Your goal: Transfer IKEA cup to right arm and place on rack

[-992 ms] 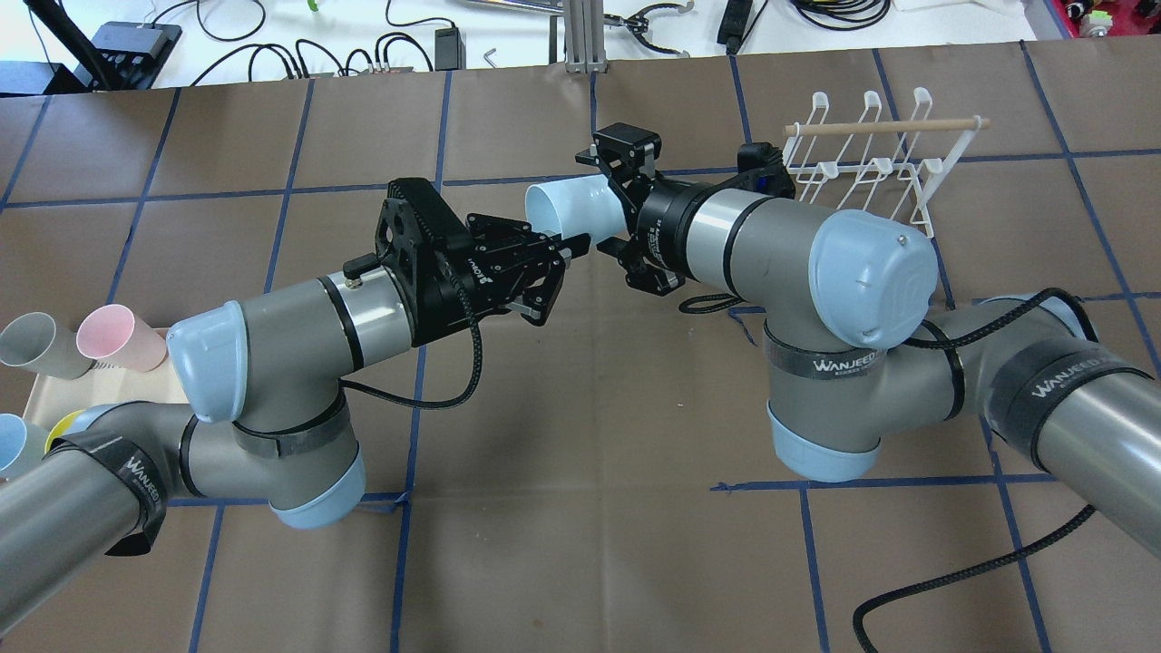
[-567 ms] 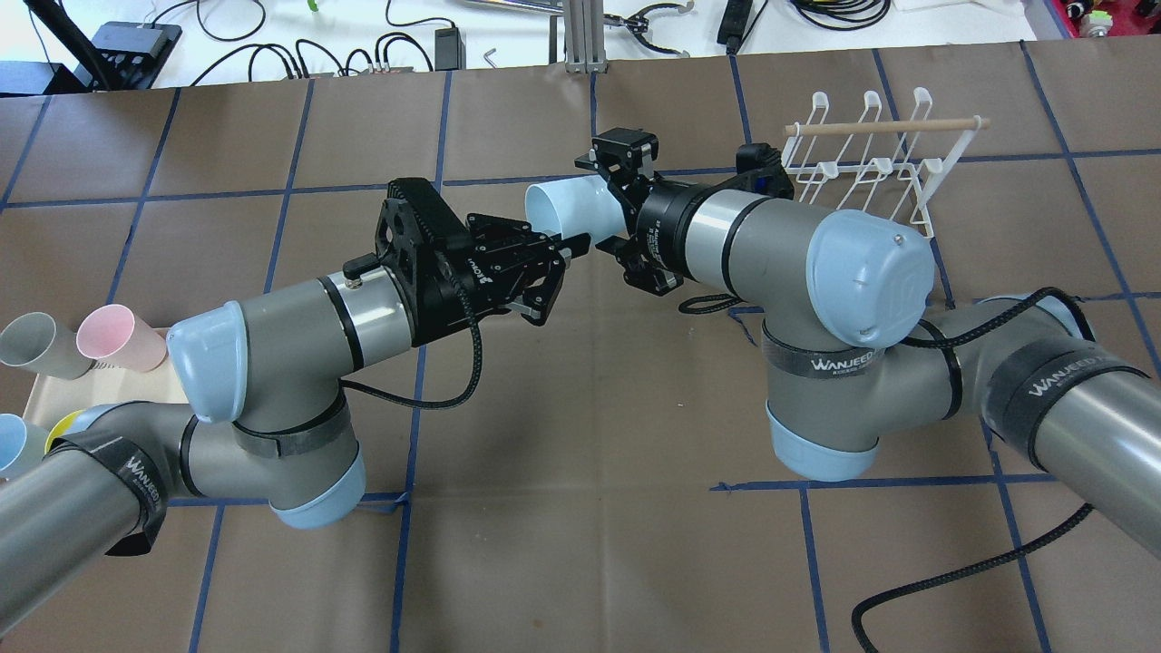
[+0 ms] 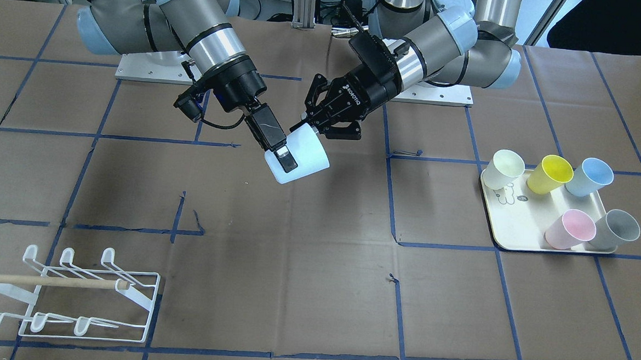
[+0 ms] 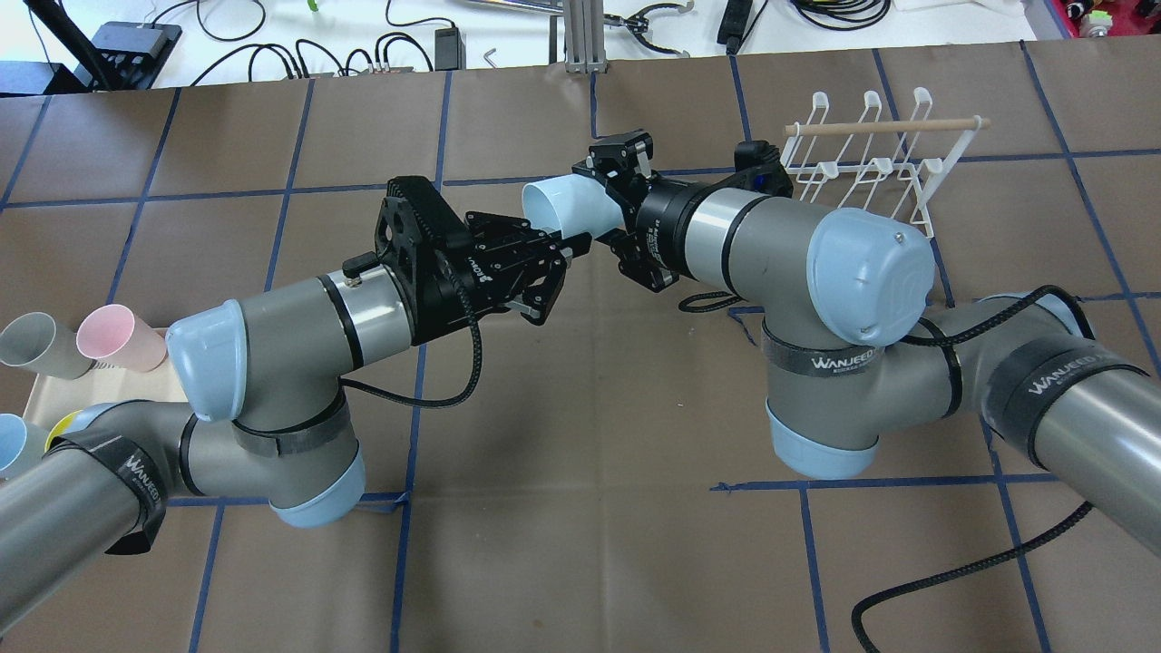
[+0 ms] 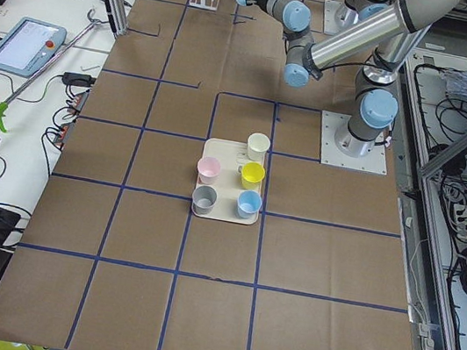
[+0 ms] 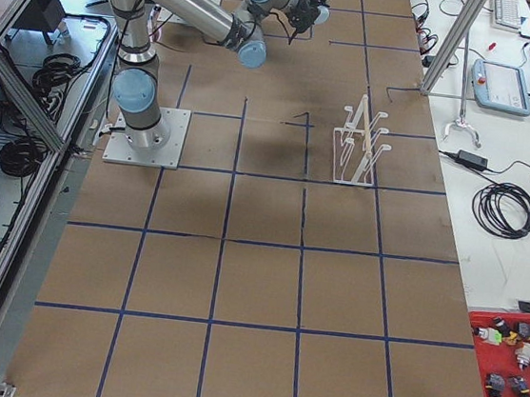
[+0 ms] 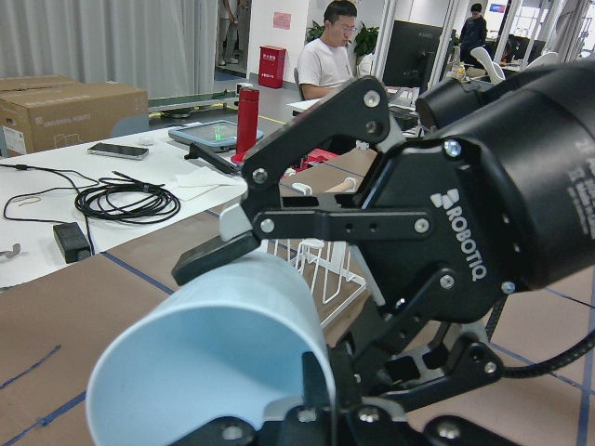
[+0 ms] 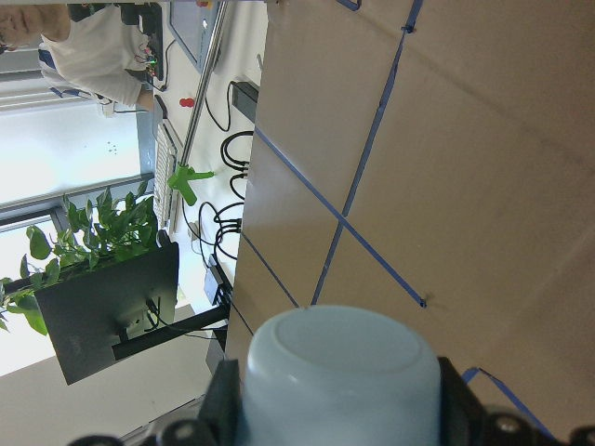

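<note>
Over the papered table [image 4: 590, 408], the right end effector [image 3: 284, 159] partly covers the cup [image 3: 308, 154].

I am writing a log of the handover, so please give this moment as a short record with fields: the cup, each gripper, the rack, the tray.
cup: pale blue cup, held in the air, lying on its side
right gripper: right gripper, shut on the cup's base end
left gripper: left gripper, fingertips at the cup's rim; cannot tell if it clamps
rack: white wire rack, apart from both grippers, no cup on it
tray: cream tray, with five other cups standing on it
stage: cup between both grippers, not yet on the rack
</note>
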Robot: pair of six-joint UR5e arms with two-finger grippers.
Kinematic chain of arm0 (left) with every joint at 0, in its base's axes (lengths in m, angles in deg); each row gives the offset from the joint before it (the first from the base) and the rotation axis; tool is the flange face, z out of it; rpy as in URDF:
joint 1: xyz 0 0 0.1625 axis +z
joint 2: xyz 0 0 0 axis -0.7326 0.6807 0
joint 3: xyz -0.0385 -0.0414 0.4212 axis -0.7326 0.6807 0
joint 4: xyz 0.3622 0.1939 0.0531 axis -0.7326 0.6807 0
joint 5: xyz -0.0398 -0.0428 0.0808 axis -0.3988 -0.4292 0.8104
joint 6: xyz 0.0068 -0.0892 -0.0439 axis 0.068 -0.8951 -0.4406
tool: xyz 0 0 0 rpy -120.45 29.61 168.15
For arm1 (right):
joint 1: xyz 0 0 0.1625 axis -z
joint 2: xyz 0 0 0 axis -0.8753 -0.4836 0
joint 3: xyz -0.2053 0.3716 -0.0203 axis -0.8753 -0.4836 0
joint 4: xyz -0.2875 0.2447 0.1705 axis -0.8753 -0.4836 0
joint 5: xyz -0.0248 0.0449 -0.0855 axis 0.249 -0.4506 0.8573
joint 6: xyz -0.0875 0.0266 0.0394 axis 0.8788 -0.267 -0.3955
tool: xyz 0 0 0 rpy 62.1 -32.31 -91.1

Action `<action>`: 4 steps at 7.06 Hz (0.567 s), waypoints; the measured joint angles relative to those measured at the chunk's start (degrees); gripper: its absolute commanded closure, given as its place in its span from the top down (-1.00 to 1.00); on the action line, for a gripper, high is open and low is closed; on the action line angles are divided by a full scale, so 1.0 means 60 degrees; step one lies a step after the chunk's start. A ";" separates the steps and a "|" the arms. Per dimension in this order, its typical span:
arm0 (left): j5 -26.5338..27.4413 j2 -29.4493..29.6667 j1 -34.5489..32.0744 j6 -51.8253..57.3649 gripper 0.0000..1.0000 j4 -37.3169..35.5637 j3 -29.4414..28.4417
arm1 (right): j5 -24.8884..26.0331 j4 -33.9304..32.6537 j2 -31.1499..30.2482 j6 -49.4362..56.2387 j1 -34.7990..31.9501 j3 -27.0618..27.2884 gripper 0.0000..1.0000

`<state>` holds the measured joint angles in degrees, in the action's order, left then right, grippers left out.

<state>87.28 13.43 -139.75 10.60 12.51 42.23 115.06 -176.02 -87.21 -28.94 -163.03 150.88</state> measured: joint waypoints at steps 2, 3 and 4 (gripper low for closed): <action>0.0020 -0.0026 0.0014 -0.0208 0.70 0.0012 -0.0046 | 0.0008 0.0002 0.0001 0.0010 0.0000 -0.0004 -0.28; 0.0014 -0.0044 0.0045 -0.0516 0.98 0.0016 -0.0112 | 0.0036 0.0002 0.0002 0.0011 0.0000 -0.0015 -0.31; 0.0003 -0.0071 0.0079 -0.0863 0.99 0.0017 -0.0183 | 0.0081 -0.0001 0.0012 0.0015 0.0001 -0.0039 -0.41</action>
<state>87.30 13.00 -139.28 5.42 12.61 41.13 115.55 -176.03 -87.14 -28.85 -163.02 150.64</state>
